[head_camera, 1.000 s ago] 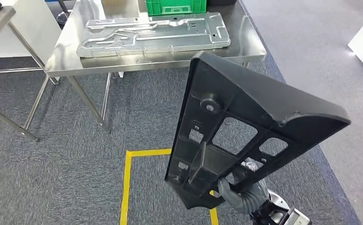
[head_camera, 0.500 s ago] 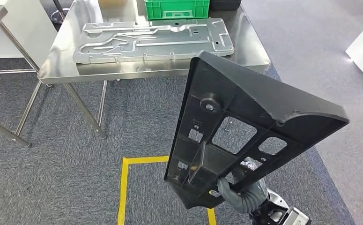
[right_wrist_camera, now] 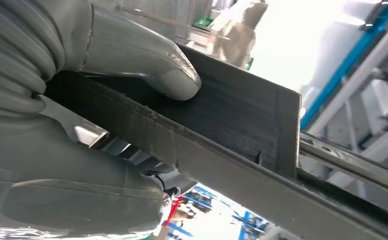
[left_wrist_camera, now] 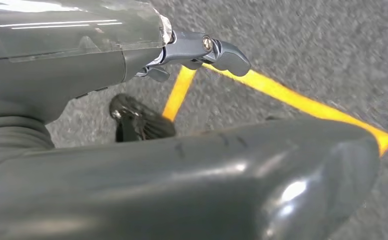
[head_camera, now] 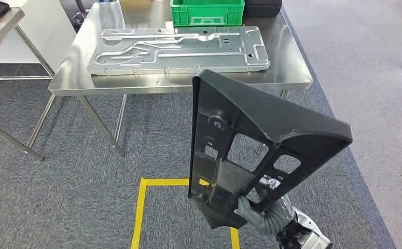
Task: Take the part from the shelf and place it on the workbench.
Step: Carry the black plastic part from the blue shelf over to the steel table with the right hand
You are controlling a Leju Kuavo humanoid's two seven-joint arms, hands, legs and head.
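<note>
Right hand (head_camera: 250,210) grips the lower edge of a large black plastic part (head_camera: 255,140), thumb (right_wrist_camera: 146,65) pressed on its face, holding it upright over grey carpet, short of the steel workbench (head_camera: 287,78). Left hand (left_wrist_camera: 197,50) hangs with nothing in it; whether its fingers are apart is unclear.

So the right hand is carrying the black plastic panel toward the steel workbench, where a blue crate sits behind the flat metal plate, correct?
Not quite: the crate behind the flat metal plate is green, not blue, as the head view shows. The rest holds: the right hand grips the black plastic panel low on its frame, short of the steel workbench.
</note>
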